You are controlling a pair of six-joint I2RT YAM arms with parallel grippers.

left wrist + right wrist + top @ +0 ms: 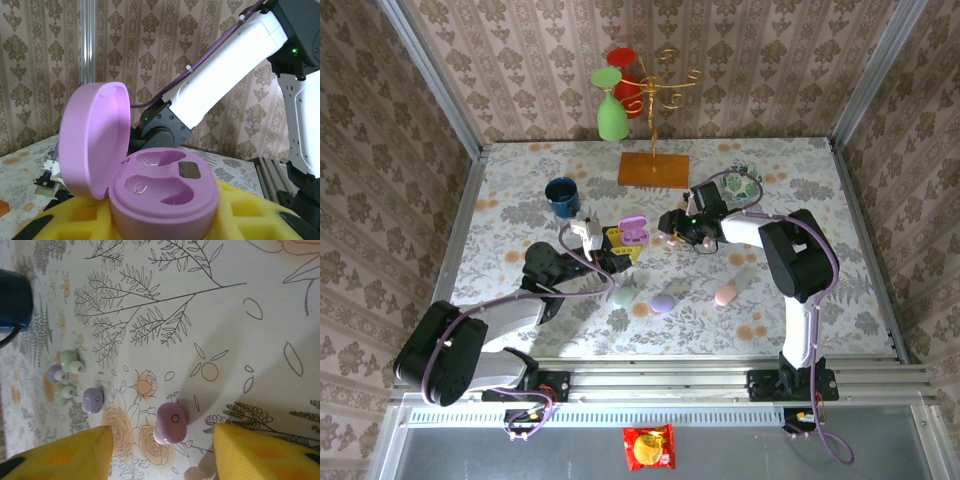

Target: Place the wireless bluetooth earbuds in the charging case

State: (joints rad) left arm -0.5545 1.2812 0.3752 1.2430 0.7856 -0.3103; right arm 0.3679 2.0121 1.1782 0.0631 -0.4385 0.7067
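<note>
The lilac charging case [165, 195] sits with its lid [92, 145] swung open between the yellow padded fingers [250, 210] of my left gripper [165, 220], which is shut on it. Both wells are empty. From above, the case [633, 232] is at mid-table with the left gripper [620, 245] at it. My right gripper [161, 437] is open and hovers low over the table, its yellow fingers [75, 455] either side of a pink-purple earbud [171, 422] without touching it. A lilac earbud [92, 400] and several green and lilac ones [65, 375] lie further left. The right gripper [673, 230] is just right of the case.
A blue mug [562, 195] stands at the back left, and a gold stand on a wooden base [653, 170] with green and red cups at the back. Closed green [623, 296], lilac [663, 302] and pink [727, 292] cases lie in front of the grippers.
</note>
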